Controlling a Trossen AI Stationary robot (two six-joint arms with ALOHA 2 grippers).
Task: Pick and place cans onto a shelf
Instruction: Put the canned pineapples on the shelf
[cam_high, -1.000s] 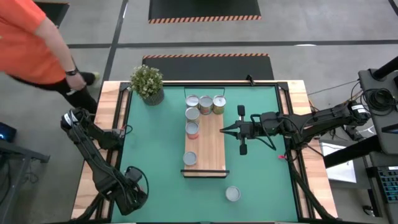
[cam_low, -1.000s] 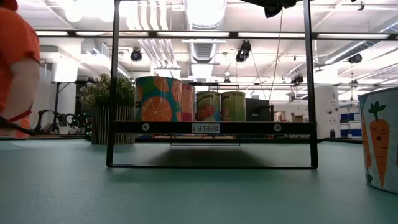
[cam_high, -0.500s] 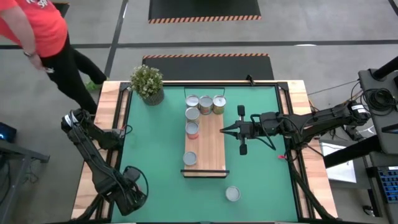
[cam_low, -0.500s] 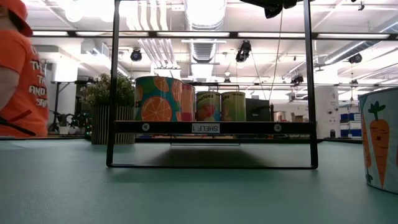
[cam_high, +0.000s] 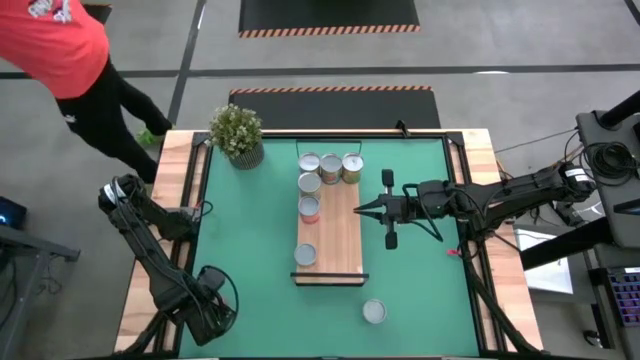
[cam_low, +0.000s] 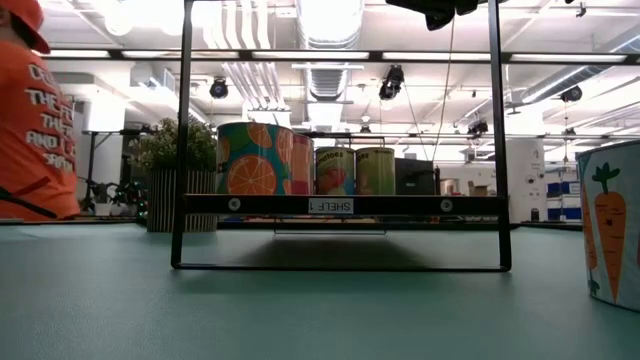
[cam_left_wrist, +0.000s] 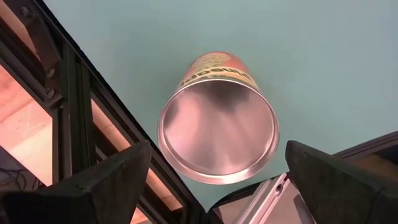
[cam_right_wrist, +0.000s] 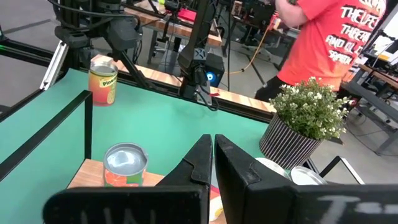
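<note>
1. Two arms share one green-topped desk (cam_high: 420, 290), which is the biggest thing here.
2. Person in an orange shirt (cam_high: 60, 45) stands off the desk's corner, on the left pincer's side and well apart from both pincers.
3. Shelf (cam_high: 340, 240) is a light-wood plank on a dark wire frame. It sits mid-desk, just beside the right pincer's tip.
4. Potted plant (cam_high: 236, 135) stands near the far corner, across the shelf from the right pincer.
5. Right pincer (cam_high: 358, 210) is pinched fully together with nothing in it. It hangs at the shelf's long edge.
6. Left pincer (cam_left_wrist: 217, 180) is spread wide at the desk's near corner, well away from the shelf. It points down over a can.
7. That orange-labelled can (cam_left_wrist: 217, 134) stands on the mat directly below the left pincer. In the wrist view it's between the two fingers (cam_left_wrist: 106, 180), with a gap on each side.
8. Six cans (cam_high: 309, 210) are at the shelf. Three line the plank's edge farther from the right pincer, and three cluster at its plant end.
9. One carrot can (cam_high: 374, 312) stands alone on the mat past the shelf's near end, apart from both pincers.
</note>
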